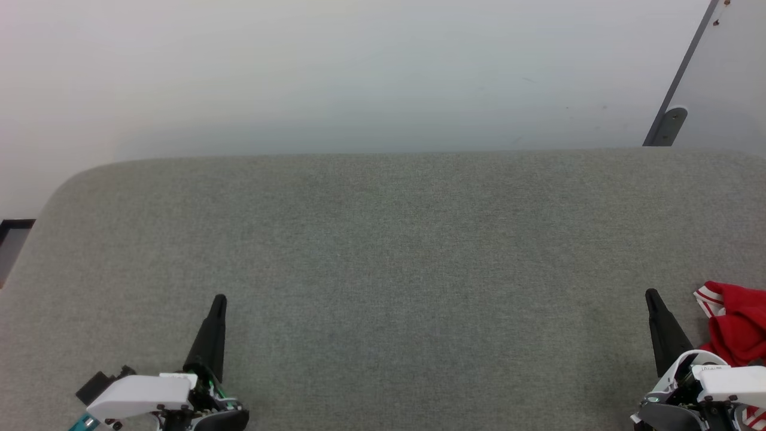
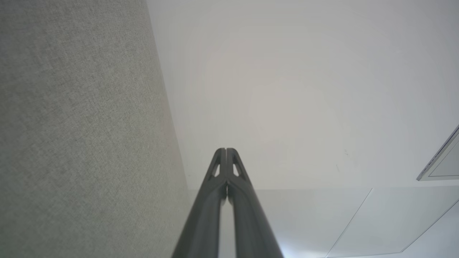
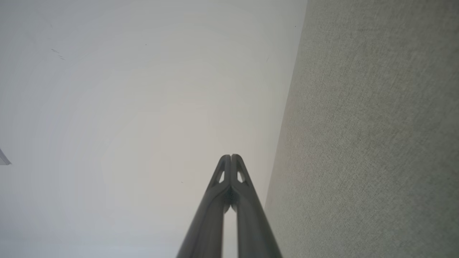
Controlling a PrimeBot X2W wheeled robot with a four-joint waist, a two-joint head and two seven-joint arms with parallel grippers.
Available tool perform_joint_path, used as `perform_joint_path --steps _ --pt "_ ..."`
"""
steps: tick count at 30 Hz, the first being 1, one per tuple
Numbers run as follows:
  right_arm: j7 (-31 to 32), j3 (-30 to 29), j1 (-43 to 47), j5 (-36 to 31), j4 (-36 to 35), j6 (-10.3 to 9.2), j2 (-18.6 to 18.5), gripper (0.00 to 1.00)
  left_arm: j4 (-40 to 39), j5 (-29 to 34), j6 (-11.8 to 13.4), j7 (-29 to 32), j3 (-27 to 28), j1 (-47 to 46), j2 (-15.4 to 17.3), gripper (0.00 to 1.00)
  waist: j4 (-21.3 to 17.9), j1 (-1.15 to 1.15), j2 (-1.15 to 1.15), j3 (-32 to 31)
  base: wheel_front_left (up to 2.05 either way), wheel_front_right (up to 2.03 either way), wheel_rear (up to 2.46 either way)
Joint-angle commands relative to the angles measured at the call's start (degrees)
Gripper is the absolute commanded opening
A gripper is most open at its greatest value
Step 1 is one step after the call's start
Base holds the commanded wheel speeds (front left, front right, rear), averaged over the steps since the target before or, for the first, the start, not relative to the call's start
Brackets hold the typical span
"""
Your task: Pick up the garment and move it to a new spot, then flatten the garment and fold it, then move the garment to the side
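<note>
The garment (image 1: 739,326) lies bunched at the right edge of the head view, red with a red-and-white striped trim, partly cut off by the frame and partly behind my right wrist. My right gripper (image 1: 651,295) stands just left of it, apart from the cloth, fingers pressed together and empty. My left gripper (image 1: 219,299) is at the lower left, also shut with nothing in it. In the wrist views the left gripper (image 2: 226,149) and the right gripper (image 3: 231,156) show their tips touching, pointing along the grey table toward a pale wall.
The grey felt-covered table (image 1: 383,251) spreads wide between both grippers, with a rounded far-left corner. A pale wall rises behind it. A slanted grey bar with a bracket (image 1: 671,123) stands at the back right. A dark opening (image 1: 12,239) shows at the left edge.
</note>
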Motion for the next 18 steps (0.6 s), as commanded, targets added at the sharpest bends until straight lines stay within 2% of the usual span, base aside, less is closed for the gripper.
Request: perform_joint_path --steps 1,18 --pt "0.14 -0.06 -0.19 -0.02 0.06 -0.08 0.13 0.00 0.12 0.20 0.08 0.04 0.17 -0.59 -0.13 0.00 0.00 0.00 0.00 0.00 0.00 0.00 0.00" --pt "0.19 -0.09 -0.19 -0.05 0.06 -0.08 0.16 0.00 0.12 0.26 0.08 0.09 0.21 -0.60 -0.16 0.00 0.00 0.00 0.00 0.00 0.00 0.00 0.00"
